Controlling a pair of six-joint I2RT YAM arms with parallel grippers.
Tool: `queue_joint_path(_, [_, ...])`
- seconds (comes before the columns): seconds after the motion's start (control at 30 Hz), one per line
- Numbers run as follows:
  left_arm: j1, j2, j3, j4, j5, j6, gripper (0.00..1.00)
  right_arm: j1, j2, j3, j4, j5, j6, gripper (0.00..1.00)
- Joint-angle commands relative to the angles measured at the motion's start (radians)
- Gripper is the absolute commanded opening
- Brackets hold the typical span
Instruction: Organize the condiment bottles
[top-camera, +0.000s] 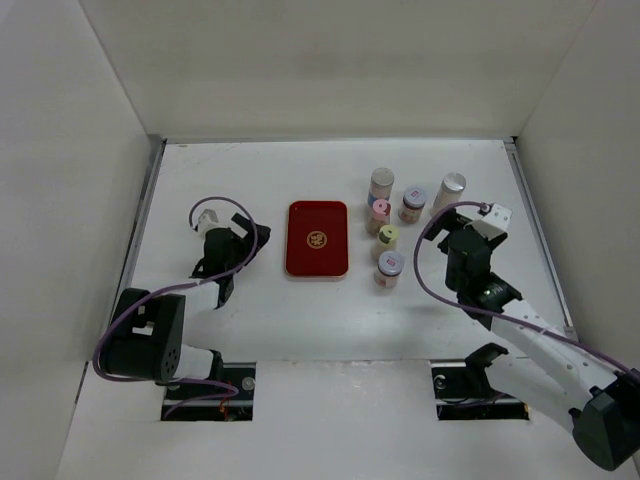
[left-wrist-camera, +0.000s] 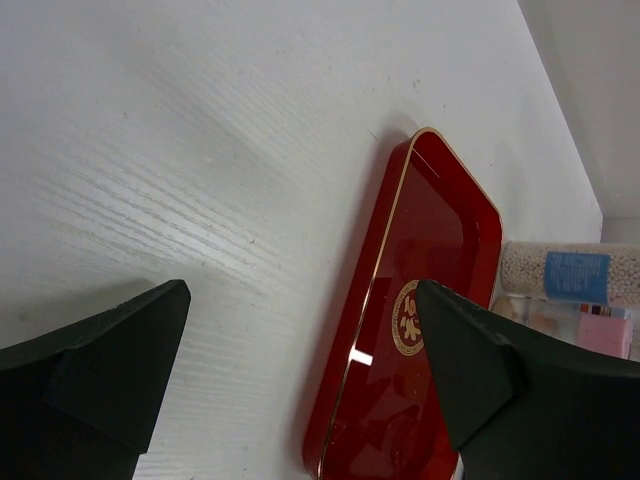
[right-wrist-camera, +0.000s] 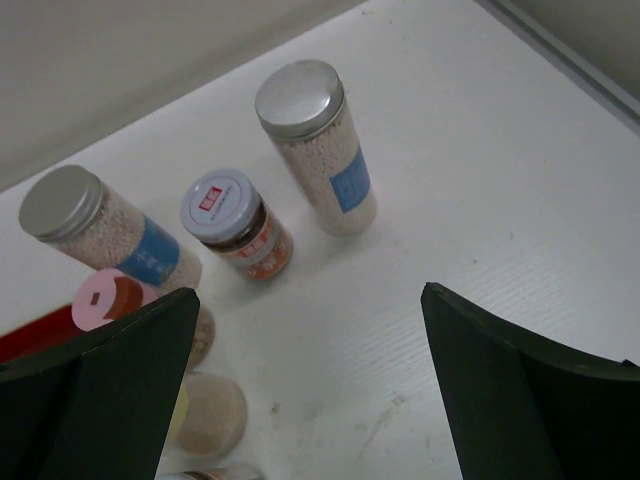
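Right claw (right-wrist-camera: 310, 300) was wide open and empty. Jars (right-wrist-camera: 236, 222) stood upright on the surface (right-wrist-camera: 480, 180), just ahead and left of it. Judged them light, rigid and slick-sided. Best hold on the tall silver-lidded jar (right-wrist-camera: 315, 150): mid-body, below the lid.

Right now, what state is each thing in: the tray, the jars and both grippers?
Red tray, empty, lying flat.
Left silver-lid jar, upright, capped.
Right silver-lid jar, upright, capped.
Pink-lid jar, upright, capped.
Yellow-green-lid jar, upright, capped.
Far purplish-white-lid jar, upright, capped.
Near purplish-white-lid jar, upright, capped.
Left gripper, open, empty.
Right gripper, open, empty.
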Motion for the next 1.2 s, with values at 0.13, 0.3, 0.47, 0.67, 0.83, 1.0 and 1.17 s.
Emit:
queue_joint_path(0.13, [-0.007, -0.018, 0.024, 0.039, -0.007, 0.011, 1.0, 0.035, 0.016, 0.046, -0.078, 0.026, 0.069, 1.0])
queue_joint_path(0.3, [-0.03, -0.001, 0.031, 0.054, -0.008, 0.014, 1.0, 0.084, 0.064, 0.1, -0.09, 0.011, 0.057, 1.0])
queue_joint_path(0.47, [-0.035, 0.001, 0.018, 0.094, -0.001, 0.014, 1.0, 0.109, 0.07, 0.184, 0.015, -0.103, -0.017, 1.0])
queue_joint_path(0.67, [-0.026, -0.024, 0.003, 0.096, -0.007, 0.014, 1.0, 0.049, 0.231, 0.361, 0.015, -0.219, -0.04, 0.25])
queue_joint_path(0.83, [-0.024, -0.009, 0.003, 0.119, 0.011, 0.012, 1.0, 0.029, 0.447, 0.581, -0.116, -0.262, -0.124, 0.29])
queue_joint_path(1.0, [-0.024, 0.007, 0.003, 0.13, 0.028, 0.007, 1.0, 0.014, 0.625, 0.688, -0.083, -0.276, -0.156, 0.95])
queue_joint_path(1.17, [-0.009, -0.002, -0.005, 0.13, 0.036, 0.006, 1.0, -0.023, 0.808, 0.81, -0.112, -0.335, -0.172, 1.0])
